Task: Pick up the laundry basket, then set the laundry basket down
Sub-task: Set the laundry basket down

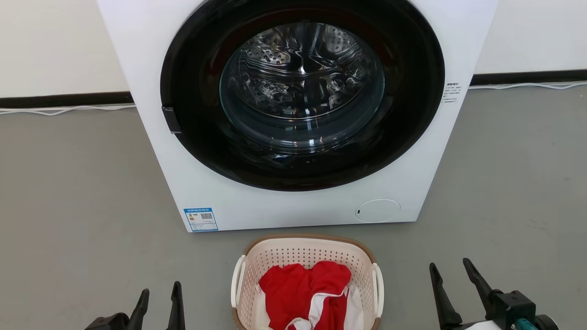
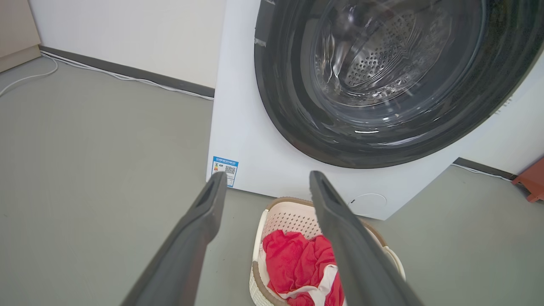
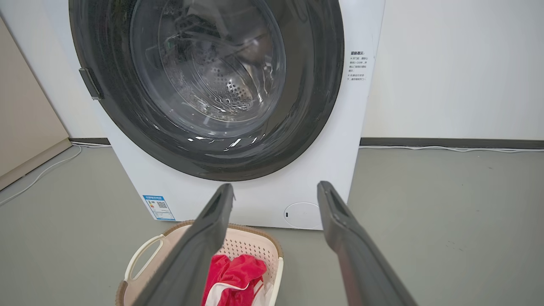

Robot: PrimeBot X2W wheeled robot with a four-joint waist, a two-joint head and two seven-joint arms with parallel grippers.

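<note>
Pincers both standing wide, empty: left pincer (image 1: 160, 293) hanging at 9 o'clock of laundry basket (image 1: 293, 253), right pincer (image 1: 450, 267) at 3. Basket sitting on floor (image 1: 91, 206) at washing machine's (image 1: 293, 207) 6 o'clock; lift and set-down pending.

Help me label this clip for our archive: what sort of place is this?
Probably a laundry corner or test room: a front-loading washing machine stands on a bare grey floor, with a laundry basket of red and white clothes before it.
</note>
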